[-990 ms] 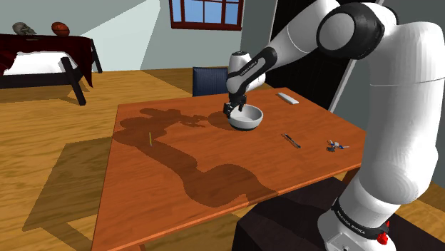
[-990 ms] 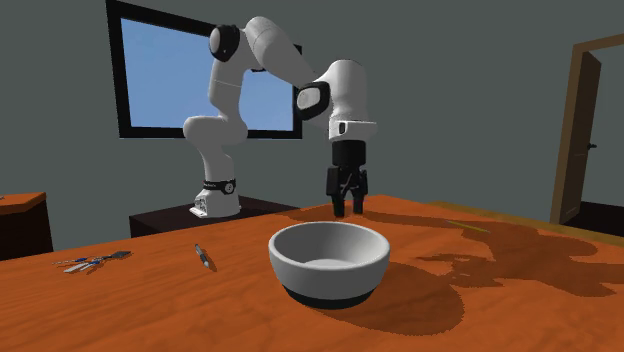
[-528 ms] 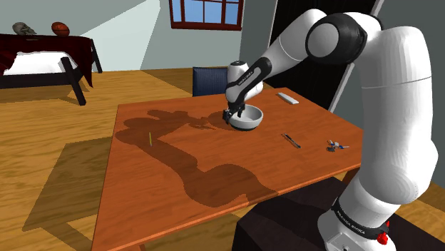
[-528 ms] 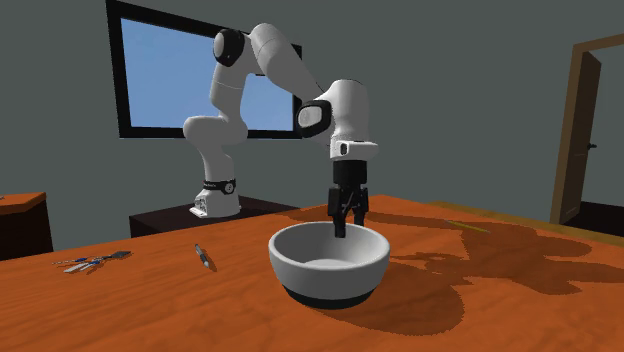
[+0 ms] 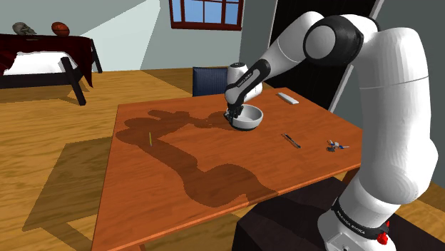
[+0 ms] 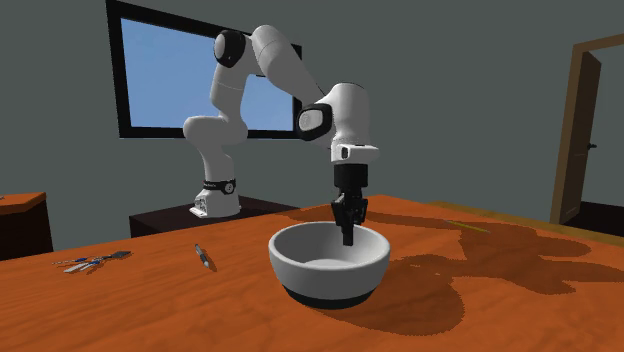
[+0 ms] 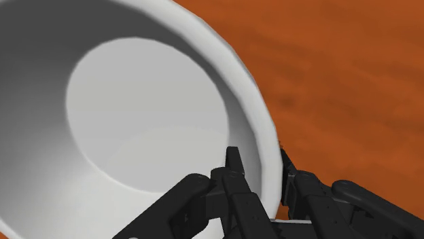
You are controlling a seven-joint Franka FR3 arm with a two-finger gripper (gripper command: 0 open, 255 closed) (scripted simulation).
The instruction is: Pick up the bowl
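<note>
A white bowl (image 5: 249, 118) with a dark base stands upright on the wooden table (image 5: 178, 171), toward its far side. My black gripper (image 5: 232, 112) points down onto the bowl's rim, on the side toward the shoulder view's left. In the wrist view the gripper (image 7: 261, 171) is shut on the bowl (image 7: 136, 129), one finger inside the wall and one outside it. The second exterior view has the gripper (image 6: 348, 232) at the far rim of the bowl (image 6: 328, 265), which rests on the table.
A dark pen (image 5: 290, 140), a bunch of keys (image 5: 336, 146) and a white remote (image 5: 286, 98) lie toward the table's right side in the shoulder view. A thin green stick (image 5: 150, 137) lies to the left. A blue chair (image 5: 211, 80) stands behind the table.
The gripper came down from just above the bowl onto its rim, and its fingers went from open to shut on the rim. The bowl has not moved.
</note>
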